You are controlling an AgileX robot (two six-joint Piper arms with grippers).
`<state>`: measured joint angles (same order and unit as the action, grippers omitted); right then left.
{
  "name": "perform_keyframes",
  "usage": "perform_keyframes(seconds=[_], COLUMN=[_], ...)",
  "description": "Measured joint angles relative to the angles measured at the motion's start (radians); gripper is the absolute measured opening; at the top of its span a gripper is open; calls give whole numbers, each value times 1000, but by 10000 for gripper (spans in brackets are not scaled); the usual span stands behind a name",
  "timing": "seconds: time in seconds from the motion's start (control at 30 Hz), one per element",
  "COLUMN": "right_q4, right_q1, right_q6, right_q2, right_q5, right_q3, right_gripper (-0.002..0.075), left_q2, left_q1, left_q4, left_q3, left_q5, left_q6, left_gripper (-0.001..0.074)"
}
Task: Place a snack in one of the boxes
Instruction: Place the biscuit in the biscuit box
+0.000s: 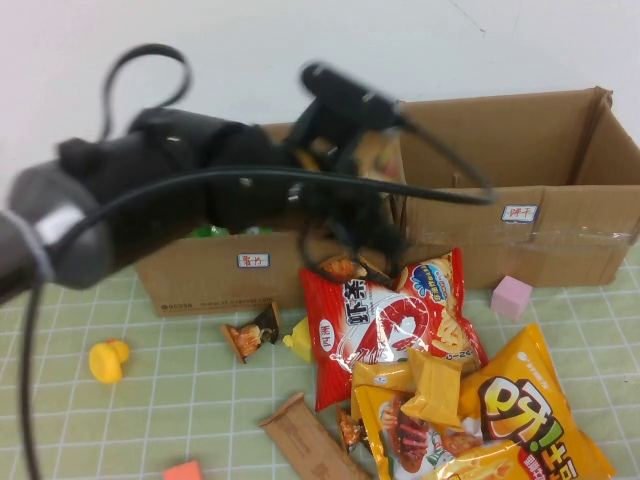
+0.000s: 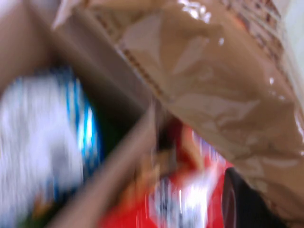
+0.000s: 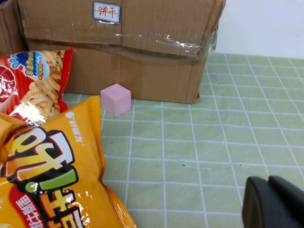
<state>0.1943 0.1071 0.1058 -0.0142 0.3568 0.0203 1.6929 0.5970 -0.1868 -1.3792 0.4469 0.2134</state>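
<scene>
- Left gripper point(image 1: 365, 245) up around the box rim where the left box point(image 1: 200, 275) and the right box point(image 1: 520, 235) meet, right above the top edge of the red chip bag point(image 1: 385, 325). Looks closed on a brown packet.
- Right gripper point(image 3: 273, 204) parked well above bare mat, well off to the side of the pile. Looks pinched closed on nothing.
- Some snacks already in the left box, the rest out on the mat in front of the boxes, as far as can be seen: red bag just in front of the boxes, orange bag point(image 1: 530, 410) overlapping the heap nearer the robot, small brown packet point(image 1: 255, 335) off by itself.
- Probably the carrying step, so: keep the brown packet firmly pinched. Slippery foil, likely to squirt out.
- Lift well clear of the cardboard rim before swinging over, then drop inside the left box. Already some packets in there, so aim for a gap.
- Watch for neighbouring bags dragging along, since overlapped.
- Surface: green grid mat point(image 1: 180, 400), flat, cluttered with a pink cube point(image 1: 511, 297) and a yellow duck point(image 1: 108, 360).
- Plain white wall behind the boxes.
</scene>
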Motion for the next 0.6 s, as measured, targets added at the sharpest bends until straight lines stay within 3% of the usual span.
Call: perform_keyframes(seconds=[0.2,0.6], right_q4=[0,0], right_q1=[0,0], right_q6=[0,0], right_q2=[0,0], right_q5=[0,0], right_q3=[0,0], right_gripper=[-2,-2], left_q2=[133,603], left_q1=[25,25], left_q4=[-3,-40], left_q3=[-156,-748], left_q5=[-192,-131], left_q6=[2,1], left_gripper=[128,127])
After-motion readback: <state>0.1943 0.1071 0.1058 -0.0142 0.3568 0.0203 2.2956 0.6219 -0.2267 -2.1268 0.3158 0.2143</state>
